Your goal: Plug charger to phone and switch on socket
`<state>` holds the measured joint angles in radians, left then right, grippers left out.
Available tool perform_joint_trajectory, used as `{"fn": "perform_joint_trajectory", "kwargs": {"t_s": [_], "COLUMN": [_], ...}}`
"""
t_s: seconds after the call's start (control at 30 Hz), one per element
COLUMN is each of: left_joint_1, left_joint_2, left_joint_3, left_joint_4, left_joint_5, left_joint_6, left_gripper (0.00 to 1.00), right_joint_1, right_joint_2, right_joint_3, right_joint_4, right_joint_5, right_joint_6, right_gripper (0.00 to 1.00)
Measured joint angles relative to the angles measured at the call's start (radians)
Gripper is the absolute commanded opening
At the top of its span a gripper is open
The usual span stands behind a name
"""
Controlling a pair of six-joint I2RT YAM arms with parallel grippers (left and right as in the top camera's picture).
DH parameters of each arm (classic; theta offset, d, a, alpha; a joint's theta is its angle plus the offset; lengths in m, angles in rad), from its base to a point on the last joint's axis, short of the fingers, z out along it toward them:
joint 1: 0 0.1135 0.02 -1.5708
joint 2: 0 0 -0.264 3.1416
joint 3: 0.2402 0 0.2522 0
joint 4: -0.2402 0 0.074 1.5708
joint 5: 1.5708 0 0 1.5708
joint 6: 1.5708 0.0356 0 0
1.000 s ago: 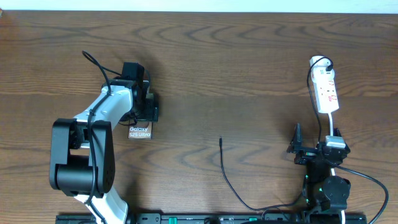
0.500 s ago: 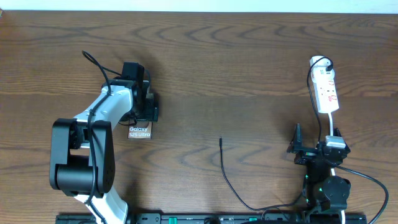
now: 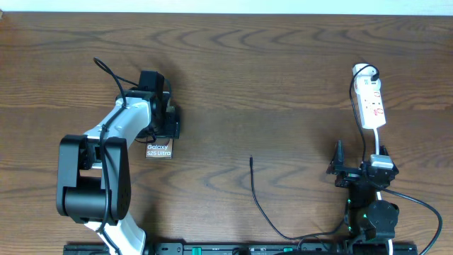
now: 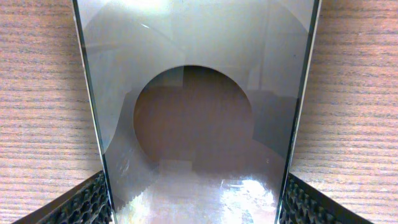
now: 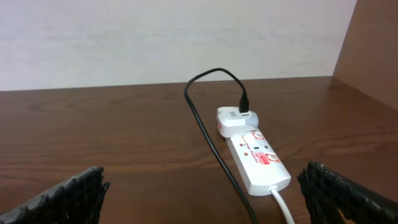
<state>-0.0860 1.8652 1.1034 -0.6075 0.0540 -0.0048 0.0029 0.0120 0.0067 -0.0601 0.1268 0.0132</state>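
Observation:
The phone (image 3: 159,149), a brownish-grey slab with "Galaxy S25 Ultra" lettering, lies flat at the left. My left gripper (image 3: 167,125) sits over its far end. In the left wrist view the phone (image 4: 199,93) fills the space between the fingers, and my left gripper (image 4: 196,208) is closing towards both long edges. The charger (image 3: 253,185) lies loose at centre, its tip pointing away from me; it also shows in the right wrist view (image 5: 208,140). The socket (image 3: 371,103) lies at the right and also shows in the right wrist view (image 5: 258,158). My right gripper (image 3: 359,159) is wide open and empty, just short of it (image 5: 199,193).
A white adapter (image 5: 235,120) with a black plug sits in the far end of the socket. A white cord (image 5: 283,208) leaves its near end towards my right arm. A light wall stands behind the table's far edge.

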Motion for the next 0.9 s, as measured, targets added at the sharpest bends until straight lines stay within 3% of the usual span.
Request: {"fn": "perform_joint_trajectory", "kwargs": {"t_s": [0.9], "left_joint_1": [0.000], "left_joint_2": [-0.001], "left_joint_3": [0.000], "left_joint_4": [0.000], "left_joint_5": [0.003], "left_joint_6": [0.000], "left_gripper": [0.72], "right_joint_1": [0.000], "right_joint_2": [0.000], "right_joint_3": [0.000], "right_joint_4": [0.000], "right_joint_5": [0.000], "right_joint_6": [0.000], "right_gripper": [0.99]}}
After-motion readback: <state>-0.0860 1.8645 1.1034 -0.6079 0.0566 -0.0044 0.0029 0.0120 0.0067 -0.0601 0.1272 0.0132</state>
